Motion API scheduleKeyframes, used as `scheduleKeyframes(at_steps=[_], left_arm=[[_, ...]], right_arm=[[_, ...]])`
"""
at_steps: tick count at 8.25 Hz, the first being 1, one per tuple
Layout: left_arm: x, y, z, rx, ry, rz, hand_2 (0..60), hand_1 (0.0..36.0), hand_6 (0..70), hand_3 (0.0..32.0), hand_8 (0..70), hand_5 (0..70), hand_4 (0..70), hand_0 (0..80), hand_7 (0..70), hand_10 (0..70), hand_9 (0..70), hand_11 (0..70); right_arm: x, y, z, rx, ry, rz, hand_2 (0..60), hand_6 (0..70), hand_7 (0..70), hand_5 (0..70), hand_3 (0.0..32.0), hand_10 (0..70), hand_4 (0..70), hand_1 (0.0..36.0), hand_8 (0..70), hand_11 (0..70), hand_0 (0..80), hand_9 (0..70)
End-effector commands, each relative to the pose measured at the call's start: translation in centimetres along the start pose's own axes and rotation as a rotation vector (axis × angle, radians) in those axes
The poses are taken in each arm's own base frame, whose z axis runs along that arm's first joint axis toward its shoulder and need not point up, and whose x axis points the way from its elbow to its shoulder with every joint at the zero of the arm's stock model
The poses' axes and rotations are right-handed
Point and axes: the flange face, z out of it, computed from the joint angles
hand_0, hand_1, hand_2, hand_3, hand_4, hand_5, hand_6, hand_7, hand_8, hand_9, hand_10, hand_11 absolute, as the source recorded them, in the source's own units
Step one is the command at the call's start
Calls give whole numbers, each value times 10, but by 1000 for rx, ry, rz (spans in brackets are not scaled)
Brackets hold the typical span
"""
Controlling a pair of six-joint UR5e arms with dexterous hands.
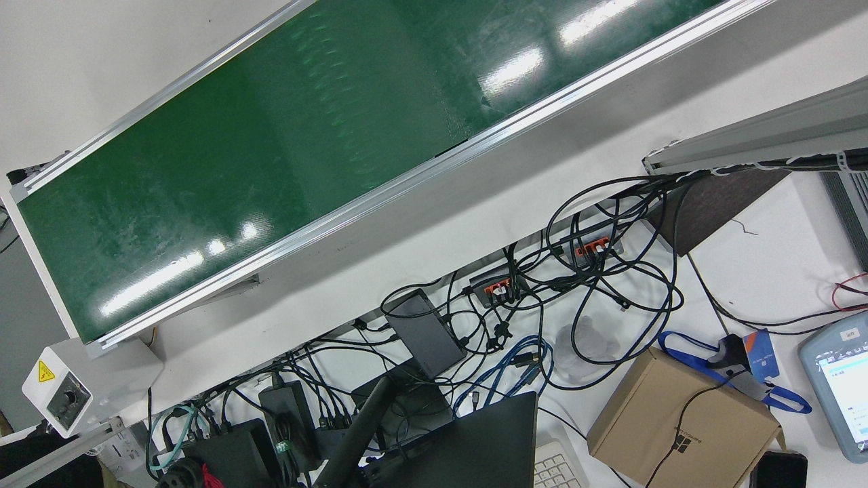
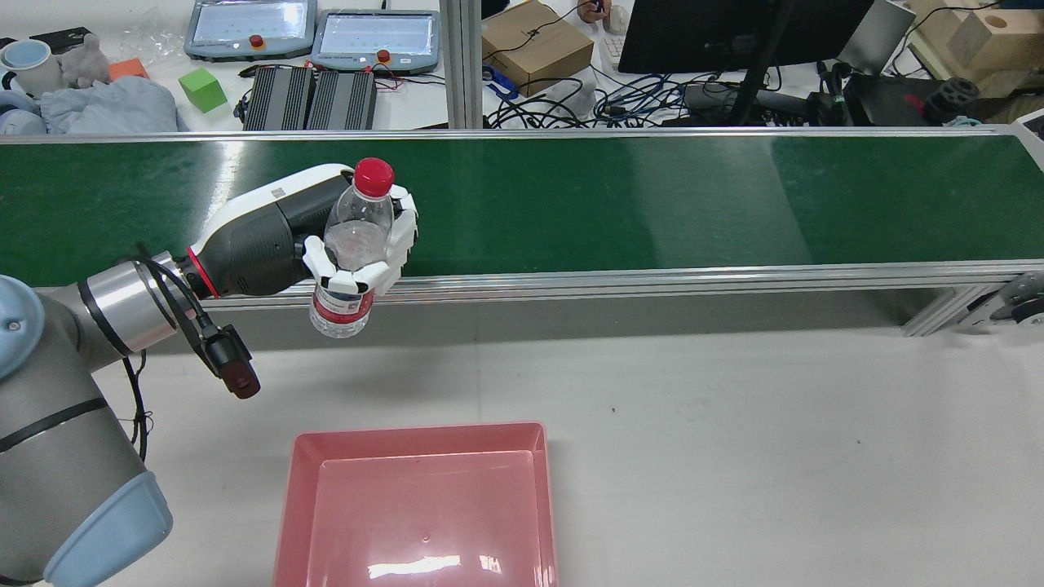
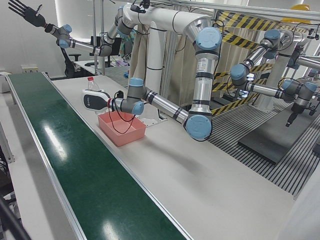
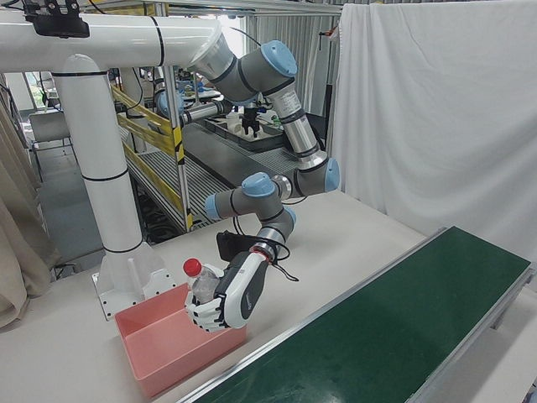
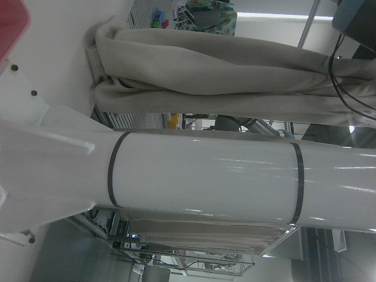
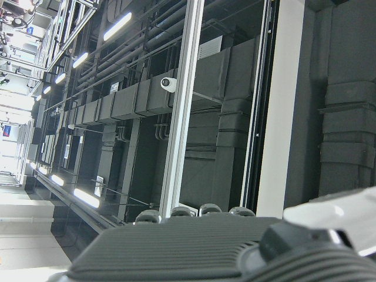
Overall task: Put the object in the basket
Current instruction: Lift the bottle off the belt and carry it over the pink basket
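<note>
Your left hand [image 2: 359,244] is clamped round the bottle [image 2: 352,249], upright, cap up, above the table edge by the belt [image 2: 652,204]. Basket [image 2: 420,505] sits below & nearer you. Bring it back over the middle, lower, then release. Right hand: can't tell.

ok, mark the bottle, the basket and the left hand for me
bottle [image 2: 373,177]: rear view, on its red cap.
basket [image 2: 416,435]: rear view, on its far pink rim.
left hand [image 2: 269,236]: rear view, on the dark back of the hand, fingers wrapped round the bottle.
</note>
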Motion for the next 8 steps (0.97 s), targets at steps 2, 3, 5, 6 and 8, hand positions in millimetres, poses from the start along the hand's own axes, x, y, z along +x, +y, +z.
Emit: scheduleKeyframes(at_steps=[2,3,5,6,8], left_arm=[[-28,35,14,-29,-52,8,554,230,700,0,700,700,664,702,700,700,700,700],[-20,41,5,-44,-37,20,522,229,700,0,700,700,613,690,700,700,700,700],[-17,43,-49,-66,-29,19,6,113,492,0,605,700,357,582,519,518,700,700],[-16,45,-73,-78,-24,15,0,50,277,0,419,542,237,523,368,384,554,545],[-13,52,-91,-104,-10,14,0,0,158,0,239,397,124,463,232,256,333,375]], right_arm=[[0,0,0,0,0,0,0,0,0,0,0,0,0,0,0,0,0,0],[0,0,0,0,0,0,0,0,0,0,0,0,0,0,0,0,0,0],[0,0,0,0,0,0,0,0,0,0,0,0,0,0,0,0,0,0],[0,0,0,0,0,0,0,0,0,0,0,0,0,0,0,0,0,0],[0,0,0,0,0,0,0,0,0,0,0,0,0,0,0,0,0,0]])
